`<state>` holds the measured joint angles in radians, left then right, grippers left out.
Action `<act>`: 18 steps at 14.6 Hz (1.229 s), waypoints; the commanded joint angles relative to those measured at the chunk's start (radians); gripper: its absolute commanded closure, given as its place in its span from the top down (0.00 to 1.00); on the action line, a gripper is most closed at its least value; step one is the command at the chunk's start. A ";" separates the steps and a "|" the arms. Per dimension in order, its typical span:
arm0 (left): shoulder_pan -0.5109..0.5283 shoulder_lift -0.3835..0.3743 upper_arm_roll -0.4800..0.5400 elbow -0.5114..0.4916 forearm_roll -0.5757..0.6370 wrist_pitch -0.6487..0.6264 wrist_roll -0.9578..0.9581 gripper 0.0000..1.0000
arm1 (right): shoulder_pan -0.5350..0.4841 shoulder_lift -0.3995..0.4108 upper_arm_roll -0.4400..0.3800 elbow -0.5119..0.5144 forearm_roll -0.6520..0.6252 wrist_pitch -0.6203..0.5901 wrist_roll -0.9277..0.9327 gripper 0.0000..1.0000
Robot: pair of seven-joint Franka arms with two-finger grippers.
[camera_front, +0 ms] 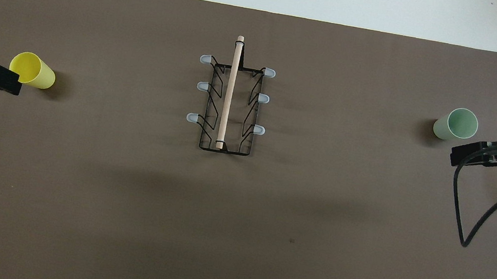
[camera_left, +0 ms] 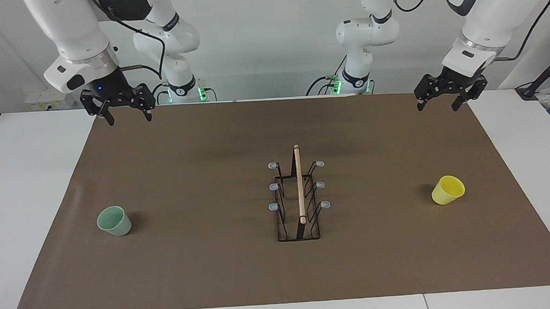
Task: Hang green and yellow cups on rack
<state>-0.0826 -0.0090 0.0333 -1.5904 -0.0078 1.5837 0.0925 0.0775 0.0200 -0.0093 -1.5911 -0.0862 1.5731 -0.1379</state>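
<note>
Covering most of the white table (camera_left: 35,193) is a brown mat (camera_left: 205,269), with a pale wall rising at the robots' end. Other gear sits at the table's edges, partly cut off.

One rack (camera_left: 298,201) stands on the mat about midway between the two ends of the table, its wooden bar (camera_left: 299,183) running away from the robots. Six grey-tipped prongs stick out, three on each side, and all six are bare.

Two cups rest upright on the mat, well apart from the rack. One green cup (camera_left: 114,221) stands toward the right arm's end of the table, and one yellow cup (camera_left: 448,189) toward the left arm's end, both about level with the rack.

Two grippers hang in the air, each with its fingers spread and holding nothing. One, the right gripper (camera_left: 125,115), is over the mat at the green cup's end. Its counterpart, the left gripper (camera_left: 440,104), is over the mat at the yellow cup's end.
</note>
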 commanded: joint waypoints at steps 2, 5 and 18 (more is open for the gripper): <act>0.007 0.067 0.036 0.056 -0.047 0.025 -0.077 1.00 | 0.037 0.012 0.003 -0.039 -0.131 0.047 -0.199 1.00; 0.007 0.151 0.062 0.147 -0.055 0.028 -0.103 1.00 | 0.028 0.000 0.002 -0.113 -0.182 0.123 -0.354 1.00; -0.005 0.360 0.305 0.254 -0.305 0.016 -0.337 1.00 | 0.091 -0.037 0.003 -0.245 -0.603 0.111 -0.963 1.00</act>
<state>-0.0817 0.2768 0.2878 -1.4151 -0.2508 1.6390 -0.1476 0.1634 0.0255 -0.0119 -1.7640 -0.5925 1.6731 -0.9550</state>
